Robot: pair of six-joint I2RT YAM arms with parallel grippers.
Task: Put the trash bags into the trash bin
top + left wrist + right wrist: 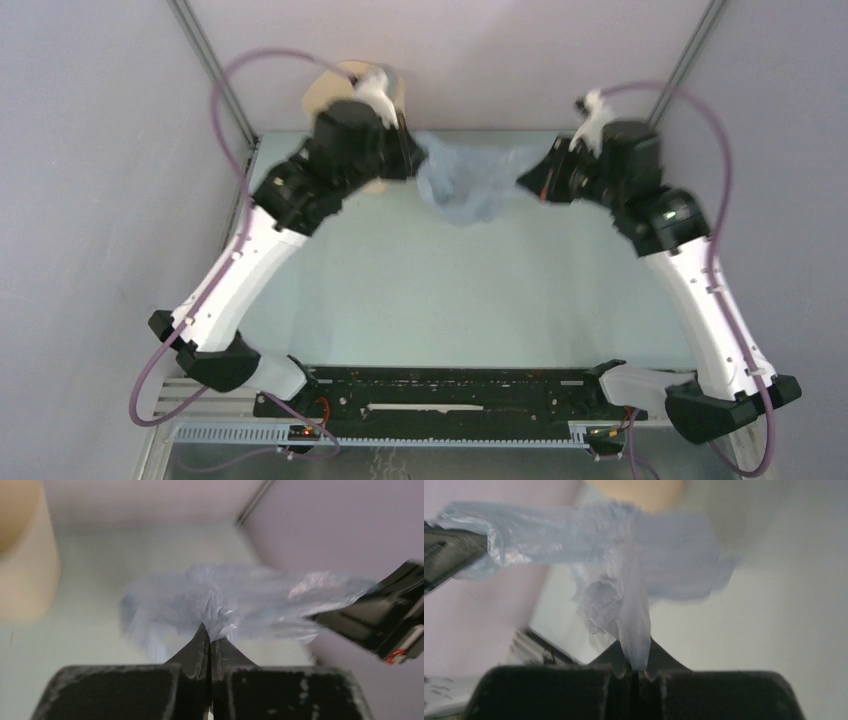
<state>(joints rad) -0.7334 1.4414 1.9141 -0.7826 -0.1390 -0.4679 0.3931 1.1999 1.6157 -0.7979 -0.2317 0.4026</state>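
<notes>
Trash bag (466, 186): one pale-blue, translucent, crumpled film. It is held up off the table (450, 300) and strung between the two grippers. The middle of the film sags below the line from one pair of jaws to the other.

Left gripper (410, 160): jaws pressed together on one bunched end of the bag. In the left wrist view the fingertips meet with the plastic pinched at their very tip. From there the film fans out ahead of the jaws and runs across to the other gripper, which shows at the right edge of that view.

Right gripper (527, 178): jaws closed on the opposite end of the bag. In the right wrist view a twisted strip of film drops into the seam between the fingers. The rest of the bag spreads ahead of and above the jaws, reaching toward the left gripper at the left edge of the view.

Trash bin (322, 92): cream-beige, standing just behind the left gripper. In the top view the left arm hides most of it, so only part of the rim and a patch of lower wall show. In the left wrist view it is a blurred tan wall ahead of the jaws, toward the left edge. In the right wrist view it is a tan blur beyond the bag.

The bag is outside the bin, in the gap between the two sets of jaws. I cannot tell whether the film touches the bin wall. Both wrist views are soft with blur.
</notes>
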